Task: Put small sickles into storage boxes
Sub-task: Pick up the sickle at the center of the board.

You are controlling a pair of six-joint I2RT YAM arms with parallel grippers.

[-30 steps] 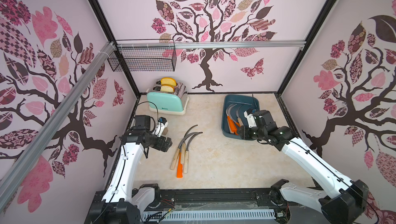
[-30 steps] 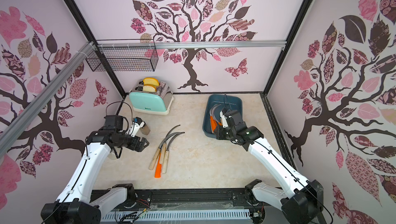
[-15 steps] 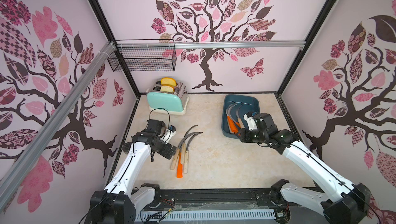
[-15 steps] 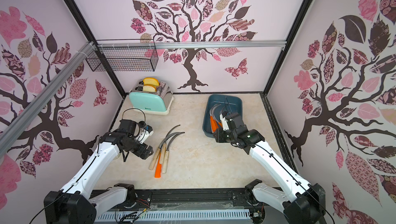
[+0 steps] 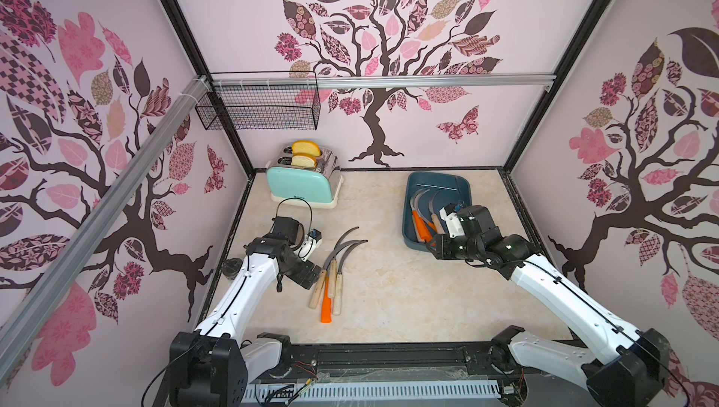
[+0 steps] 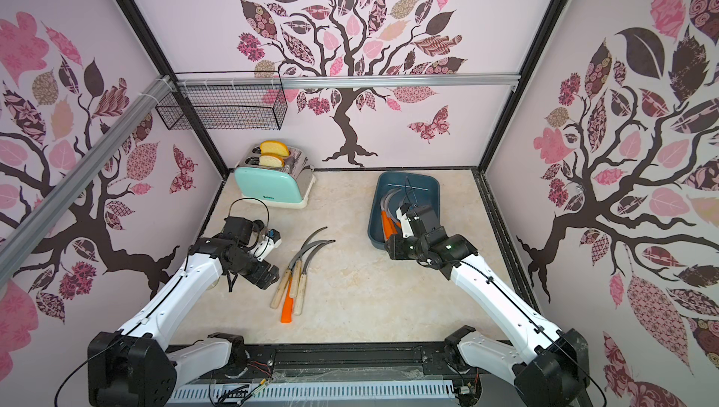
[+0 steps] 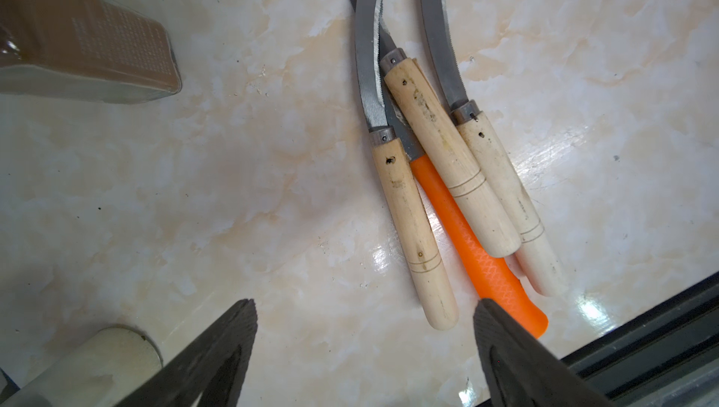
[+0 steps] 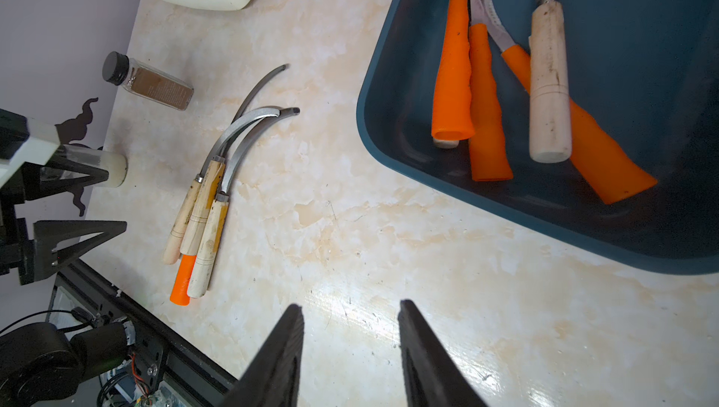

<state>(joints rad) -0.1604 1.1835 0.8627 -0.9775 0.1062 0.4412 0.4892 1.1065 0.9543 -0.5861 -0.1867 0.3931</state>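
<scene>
Your left jaws hang spread wide and empty just beside four small sickles (image 5: pixel 331 273) bunched on the table (image 5: pixel 393 300). Your right jaws stand partly apart, gripping nothing, over the table near the storage box (image 5: pixel 439 187), where several more sickles (image 8: pixel 482 105) lie.

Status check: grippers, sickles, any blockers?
Left gripper open, beside four loose sickles on table. Right gripper open, empty, near teal tray; four-plus stowed sickles inside. Orange-handled sickle lies under wooden handles.
</scene>
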